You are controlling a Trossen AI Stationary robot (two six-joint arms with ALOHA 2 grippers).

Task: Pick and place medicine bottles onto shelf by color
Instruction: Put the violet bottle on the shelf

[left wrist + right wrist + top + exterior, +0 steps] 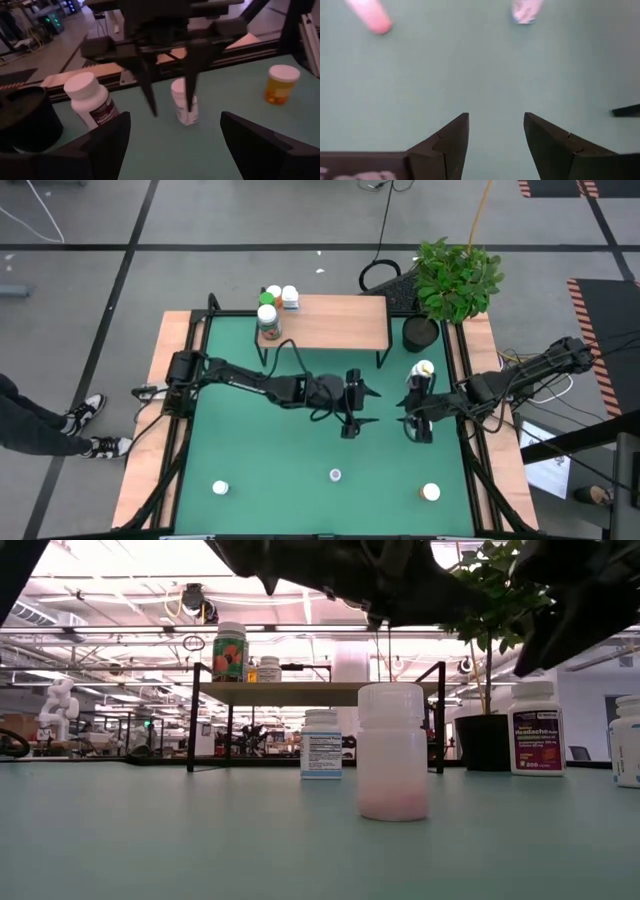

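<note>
Nearest the low camera, a translucent pink-tinted pill bottle with white cap stands unsorted on the green mat, well short of the wood-topped shelf. Both grippers hover mid-mat, empty: left gripper spread wide, right gripper partly spread. Farther on, the shelf holds four bottles; several remain below.

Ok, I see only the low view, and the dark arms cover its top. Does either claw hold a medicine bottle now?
Observer: No. The left claw is open and empty above the green mat.
Operator: And the right claw?
Observer: Open too, with nothing between its fingers.
Operator: Where are the two claws on the mat?
Observer: Seen from above, both are near its middle, close together but not touching.
</note>
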